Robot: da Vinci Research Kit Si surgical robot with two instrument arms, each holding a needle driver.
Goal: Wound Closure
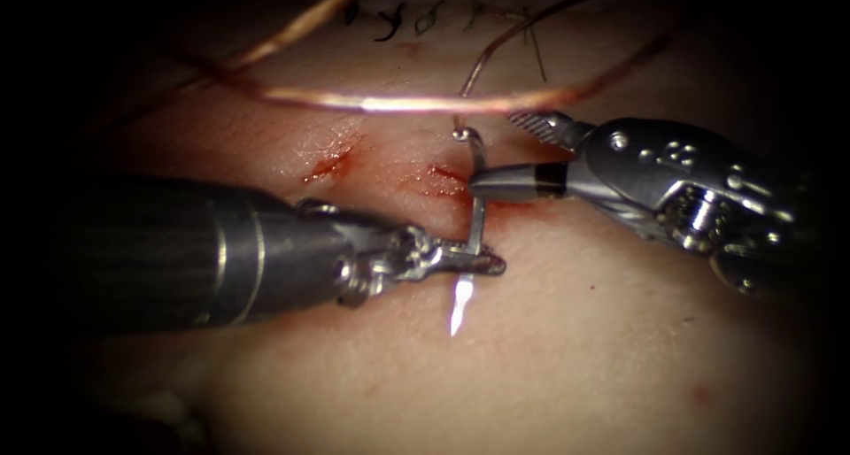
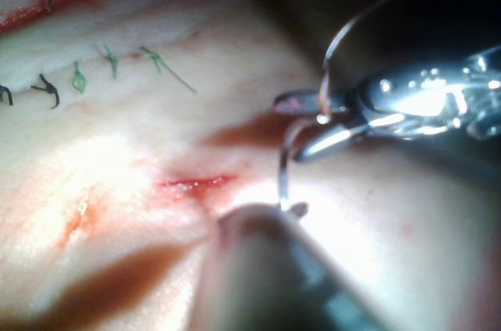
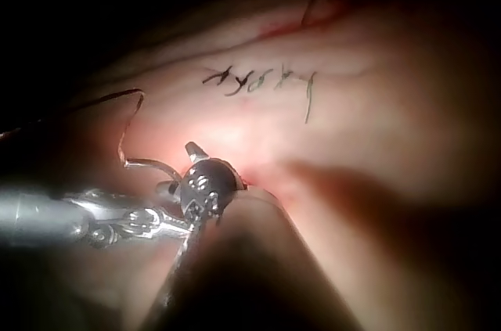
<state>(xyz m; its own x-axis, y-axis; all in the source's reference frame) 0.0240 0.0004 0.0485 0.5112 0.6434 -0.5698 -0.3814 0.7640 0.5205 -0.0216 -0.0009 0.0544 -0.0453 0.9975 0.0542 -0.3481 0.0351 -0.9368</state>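
My left tool [image 1: 474,262] had its fingers clenched on the needle [image 1: 475,209] near the pointed end, the tip clear of the tissue [image 1: 575,358]; my right tool [image 1: 509,150] stood with fingers parted about the needle's upper curve, gripping nothing; the thread [image 1: 390,103] looped from the needle's tail above the cut [image 1: 332,163].

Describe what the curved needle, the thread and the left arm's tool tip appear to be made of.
The curved silver needle looks like polished steel: bright glints along it. The thin coppery thread shines like a smooth single strand, possibly synthetic. The left arm's metal hand, shut on the needle near its point, looks like grey steel.
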